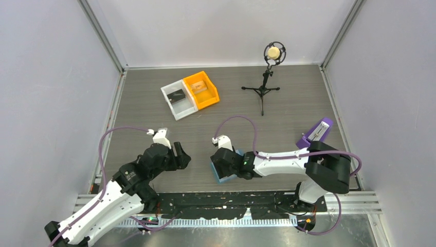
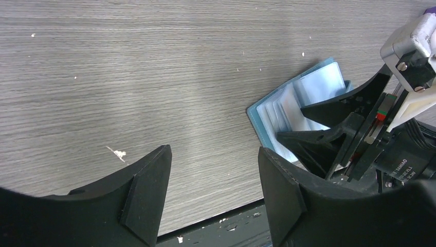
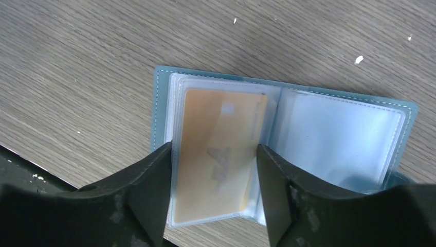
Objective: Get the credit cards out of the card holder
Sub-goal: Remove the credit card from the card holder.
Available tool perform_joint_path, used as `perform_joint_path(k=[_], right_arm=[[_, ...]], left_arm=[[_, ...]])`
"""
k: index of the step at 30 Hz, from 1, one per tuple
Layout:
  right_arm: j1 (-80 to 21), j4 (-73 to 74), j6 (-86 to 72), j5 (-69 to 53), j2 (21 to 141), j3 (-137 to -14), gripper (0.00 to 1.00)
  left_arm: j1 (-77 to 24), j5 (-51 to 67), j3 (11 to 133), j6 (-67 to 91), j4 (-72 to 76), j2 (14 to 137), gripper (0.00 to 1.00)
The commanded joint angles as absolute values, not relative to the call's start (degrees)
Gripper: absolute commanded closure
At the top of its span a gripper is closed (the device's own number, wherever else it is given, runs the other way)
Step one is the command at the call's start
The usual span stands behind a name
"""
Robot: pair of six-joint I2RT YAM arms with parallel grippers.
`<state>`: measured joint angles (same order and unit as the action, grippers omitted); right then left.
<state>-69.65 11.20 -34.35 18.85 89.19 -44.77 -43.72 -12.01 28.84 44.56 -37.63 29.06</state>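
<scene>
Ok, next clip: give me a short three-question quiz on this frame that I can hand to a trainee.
1. True or false: the card holder lies open on the table.
2. The credit card showing in its clear pocket is: A black, B tan-gold, C red.
3. Which gripper hangs open above bare table, holding nothing?
Key: 1 true. 2 B. 3 the left gripper.
</scene>
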Motion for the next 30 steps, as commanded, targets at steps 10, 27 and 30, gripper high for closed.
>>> perform_joint_path(k=[10,27,30], right_arm=[[-69.94,4.61,-37.25,15.90,86.12,-42.22,0.43],[-69.57,2.60,-38.82,15.01,81.87,-39.32,0.41],[-69.61,2.26,-38.83,15.12,81.39,-38.94,0.49]], left_arm=[[-43.42,-11.25,27.06,45.32,-34.67,29.46,0.36],[-43.43,-5.34,24.71,46.30,-25.96,36.47,0.38],[-43.42,-4.91,24.52,46.40,-24.88,37.62,0.38]])
